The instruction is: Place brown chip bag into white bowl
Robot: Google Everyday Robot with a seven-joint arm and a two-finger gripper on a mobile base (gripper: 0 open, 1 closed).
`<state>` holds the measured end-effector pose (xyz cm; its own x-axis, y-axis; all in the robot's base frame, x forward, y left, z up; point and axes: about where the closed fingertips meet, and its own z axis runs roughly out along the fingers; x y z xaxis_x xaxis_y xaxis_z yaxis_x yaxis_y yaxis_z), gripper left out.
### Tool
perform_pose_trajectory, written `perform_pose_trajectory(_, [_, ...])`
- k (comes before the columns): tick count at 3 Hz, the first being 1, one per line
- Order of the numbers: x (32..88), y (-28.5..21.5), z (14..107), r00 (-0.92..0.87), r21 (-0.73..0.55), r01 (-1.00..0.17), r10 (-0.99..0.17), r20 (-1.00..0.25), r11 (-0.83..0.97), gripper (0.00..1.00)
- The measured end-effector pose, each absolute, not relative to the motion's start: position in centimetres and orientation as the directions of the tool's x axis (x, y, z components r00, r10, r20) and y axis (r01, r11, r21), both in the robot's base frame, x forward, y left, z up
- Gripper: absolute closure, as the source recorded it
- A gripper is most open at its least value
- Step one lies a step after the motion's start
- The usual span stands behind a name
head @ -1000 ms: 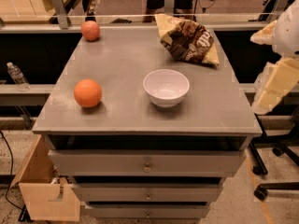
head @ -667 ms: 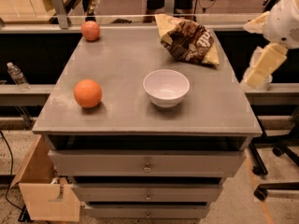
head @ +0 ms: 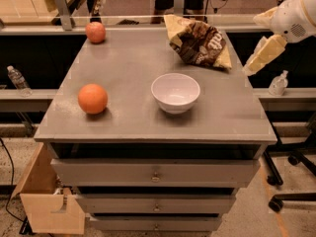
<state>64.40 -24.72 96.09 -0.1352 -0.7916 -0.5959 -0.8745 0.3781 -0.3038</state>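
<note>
The brown chip bag (head: 200, 43) lies crinkled at the table's back right, dark brown with pale yellow edges. The white bowl (head: 175, 92) stands upright and empty near the middle of the table, in front of the bag. My gripper (head: 251, 46) hangs in the air off the table's right edge, just right of the bag and level with it. Its two pale yellow fingers (head: 262, 56) stand apart with nothing between them. It touches neither the bag nor the bowl.
Two orange fruits sit on the grey table (head: 123, 63), one at the front left (head: 93, 98) and one at the back left (head: 96, 32). Drawers are below the tabletop. A plastic bottle (head: 278, 83) stands on a ledge at the right, a cardboard box (head: 47, 201) at the lower left.
My gripper has moved back and to the left, from beside the table's right edge to next to the chip bag. The bag, bowl and fruits have not moved.
</note>
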Motion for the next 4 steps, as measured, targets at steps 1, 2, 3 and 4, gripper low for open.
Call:
perform_pose_trajectory(1, [64.9, -24.6, 95.8, -0.126, -0.331, -0.861, -0.792, -0.597, 0.387, 0.0])
perform_pose_trajectory(2, [68.8, -24.4, 96.6, -0.063, -0.433, -0.809, -0.791, -0.608, 0.397, 0.0])
perform_pose_trajectory(3, [72.4, -23.1, 98.0, 0.02, -0.502, -0.779, -0.785, -0.619, 0.376, 0.0])
perform_pose_trajectory(4, [75.0, -21.0, 98.3, 0.075, -0.514, -0.785, -0.771, -0.632, 0.345, 0.0])
